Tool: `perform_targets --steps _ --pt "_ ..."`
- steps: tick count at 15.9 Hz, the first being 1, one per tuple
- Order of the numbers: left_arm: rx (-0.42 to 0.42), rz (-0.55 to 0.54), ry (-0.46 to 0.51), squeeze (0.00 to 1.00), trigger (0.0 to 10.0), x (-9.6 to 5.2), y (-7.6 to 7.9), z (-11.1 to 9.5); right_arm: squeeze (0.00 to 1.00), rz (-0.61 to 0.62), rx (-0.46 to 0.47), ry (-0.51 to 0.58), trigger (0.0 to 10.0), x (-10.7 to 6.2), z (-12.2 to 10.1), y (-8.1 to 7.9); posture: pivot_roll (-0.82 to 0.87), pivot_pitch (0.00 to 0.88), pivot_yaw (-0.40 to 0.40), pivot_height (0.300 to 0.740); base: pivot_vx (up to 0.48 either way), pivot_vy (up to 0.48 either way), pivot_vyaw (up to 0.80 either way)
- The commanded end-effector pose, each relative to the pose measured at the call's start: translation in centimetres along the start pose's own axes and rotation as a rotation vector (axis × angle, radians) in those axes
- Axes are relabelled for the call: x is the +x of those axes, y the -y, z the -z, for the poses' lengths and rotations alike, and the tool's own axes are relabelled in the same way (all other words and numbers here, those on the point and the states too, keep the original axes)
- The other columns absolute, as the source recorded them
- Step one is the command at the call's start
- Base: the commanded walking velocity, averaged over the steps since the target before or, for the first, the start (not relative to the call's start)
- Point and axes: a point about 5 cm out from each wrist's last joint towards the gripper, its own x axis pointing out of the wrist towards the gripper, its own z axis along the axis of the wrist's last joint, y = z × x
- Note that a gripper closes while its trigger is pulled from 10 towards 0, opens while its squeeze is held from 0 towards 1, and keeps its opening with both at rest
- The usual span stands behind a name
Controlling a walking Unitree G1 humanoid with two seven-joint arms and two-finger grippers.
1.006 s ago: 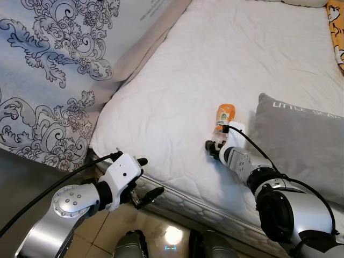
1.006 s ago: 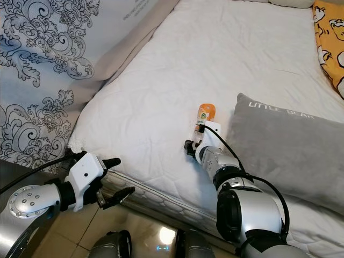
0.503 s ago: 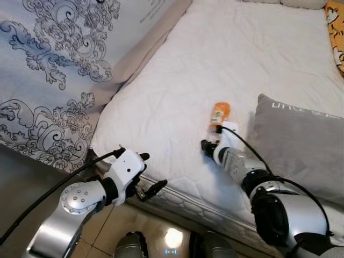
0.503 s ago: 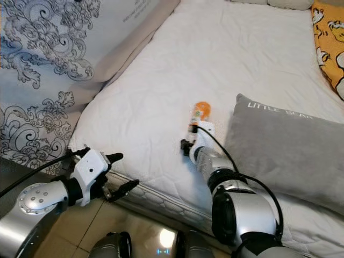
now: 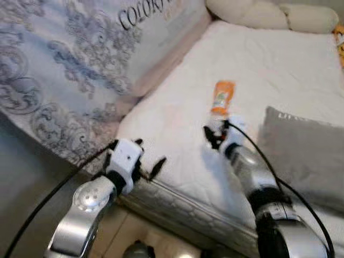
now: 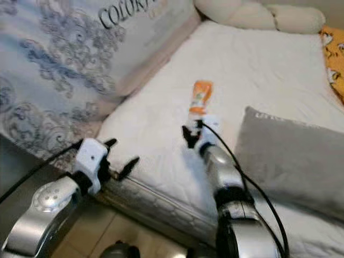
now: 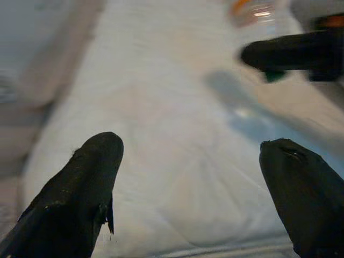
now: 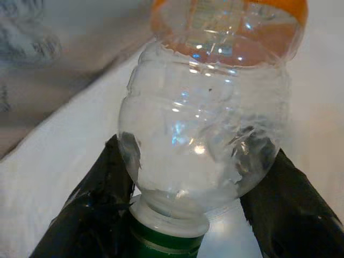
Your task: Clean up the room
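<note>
At about nine o'clock in the head views a patterned blue-grey cover (image 5: 64, 70) with printed lettering hangs beside the bed (image 5: 177, 115), whose white quilted mattress runs from the near edge up toward twelve o'clock.

The left end effector (image 5: 146, 161) is raised at roughly seven o'clock, over the near edge of the mattress. Its two black fingers (image 7: 80, 188) are spread wide with nothing between them, and its wrist view looks across bare white mattress.

Near the centre, the right end effector (image 5: 216, 135) is stretched out over the bed. A clear plastic bottle (image 5: 221, 99) with an orange label is held above the mattress, its body pointing toward twelve o'clock and its green-capped neck (image 8: 164, 236) toward the robot. In the right wrist view the bottle (image 8: 207, 129) sits between the two fingers (image 8: 99, 199), which press against its shoulders on either side just above the cap, so the right end effector is holding it by that end.

At three to four o'clock a grey pillow (image 5: 301, 156) lies on the bed, just beside the right arm. Cream cushions (image 5: 269, 13) rest at the far end near twelve o'clock, and an orange printed cloth (image 6: 334, 59) shows at two o'clock.
</note>
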Motion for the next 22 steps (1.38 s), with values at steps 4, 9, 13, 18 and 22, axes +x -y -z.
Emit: perform_targets --steps 4,9,13,18,22 --pt "-0.089 -0.236 -0.032 1.0 10.0 -0.9 -1.2 0.5 0.0 -0.051 -0.132 0.146 10.0 -6.4 -0.9 -1.5 -0.06 0.0 0.102 0.74 0.0 0.0 0.38" --pt "-0.185 -0.461 -0.099 0.0 10.0 -5.1 -0.1 1.9 0.0 -0.058 -0.101 0.032 10.0 -13.2 1.1 -2.5 -0.03 0.0 0.053 0.74 0.0 0.0 0.8" --pt "-0.127 -0.386 -0.101 0.0 10.0 -5.2 0.5 1.4 0.0 -0.067 -0.093 -0.011 10.0 -14.1 1.1 -2.5 0.0 0.0 0.033 0.74 0.0 0.0 0.8" --pt "-0.209 -0.419 -0.056 0.0 10.0 -4.1 -0.2 1.2 0.0 -0.022 -0.046 -0.003 10.0 -13.6 0.6 -1.9 -0.05 0.0 0.08 0.74 0.0 0.0 0.8" --pt "-0.268 -0.502 0.016 0.0 10.0 -3.9 -1.3 1.1 0.0 -0.006 -0.032 -0.023 10.0 -13.3 0.9 -1.3 -0.04 0.0 0.056 0.74 0.0 0.0 0.8"
